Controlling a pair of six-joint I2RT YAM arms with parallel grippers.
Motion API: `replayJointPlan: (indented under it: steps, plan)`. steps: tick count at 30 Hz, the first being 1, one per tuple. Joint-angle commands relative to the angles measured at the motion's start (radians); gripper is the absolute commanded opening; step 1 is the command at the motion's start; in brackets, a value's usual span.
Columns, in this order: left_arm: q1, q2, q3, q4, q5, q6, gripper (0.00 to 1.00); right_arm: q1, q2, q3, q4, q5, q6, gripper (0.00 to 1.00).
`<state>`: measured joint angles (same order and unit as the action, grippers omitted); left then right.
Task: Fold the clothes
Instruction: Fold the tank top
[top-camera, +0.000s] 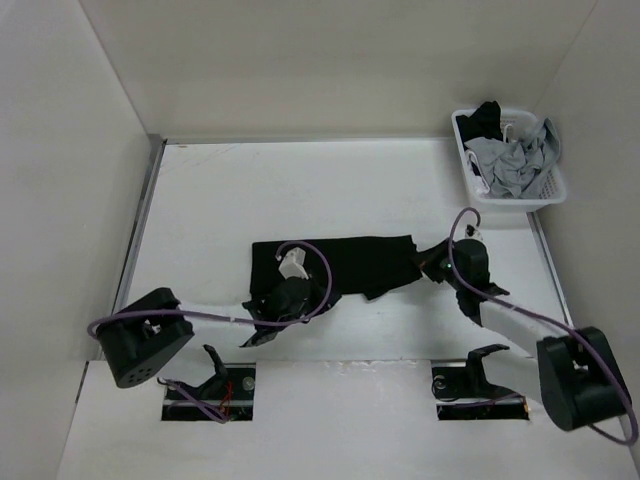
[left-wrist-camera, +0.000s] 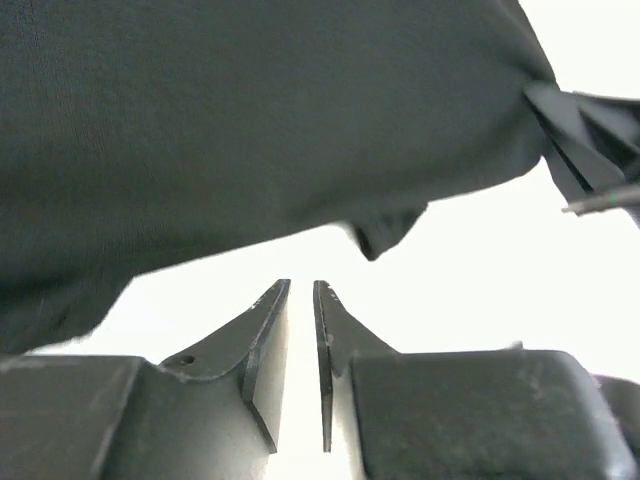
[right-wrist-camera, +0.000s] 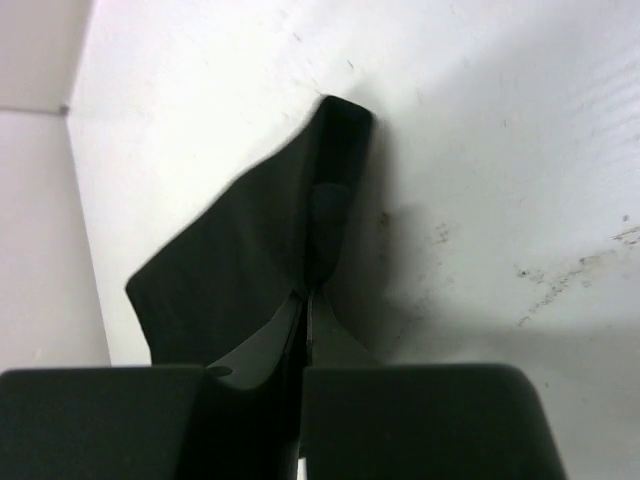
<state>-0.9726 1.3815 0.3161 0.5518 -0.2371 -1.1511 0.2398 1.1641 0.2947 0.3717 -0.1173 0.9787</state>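
Note:
The clothes, a black T-shirt (top-camera: 370, 262), lie partly spread across the middle of the white table (top-camera: 300, 190). My right gripper (top-camera: 433, 268) is shut on the shirt's right edge, and in the right wrist view a peak of black fabric (right-wrist-camera: 250, 260) rises from between the closed fingertips (right-wrist-camera: 306, 292). My left gripper (top-camera: 282, 308) sits at the shirt's near left part. In the left wrist view its jaws (left-wrist-camera: 302, 285) stand a narrow gap apart with only white table between them. The shirt (left-wrist-camera: 250, 120) hangs just beyond and above them.
A white laundry basket (top-camera: 556, 192) stands at the back right corner, holding light grey garments (top-camera: 515, 160) and a dark one (top-camera: 485, 120). White walls close in the left, back and right sides. Two arm mounts (top-camera: 210, 392) (top-camera: 480, 388) sit at the near edge.

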Motion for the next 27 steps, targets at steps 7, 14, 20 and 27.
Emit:
replayJointPlan:
  steps: [7,14,20,27]
  plan:
    - [0.031,-0.387,0.032,-0.197,-0.087,0.051,0.14,0.115,-0.244,0.243,-0.402,0.241,-0.218,0.00]
    - [0.197,-0.723,-0.021,-0.429,-0.080,0.088,0.14,0.420,-0.052,0.466,-0.453,0.416,-0.242,0.01]
    - [0.297,-0.923,-0.023,-0.607,-0.031,0.106,0.14,0.675,0.254,0.768,-0.546,0.531,-0.250,0.01]
    - [0.384,-1.114,0.058,-0.768,-0.013,0.123,0.14,0.827,0.672,1.217,-0.698,0.518,-0.238,0.01]
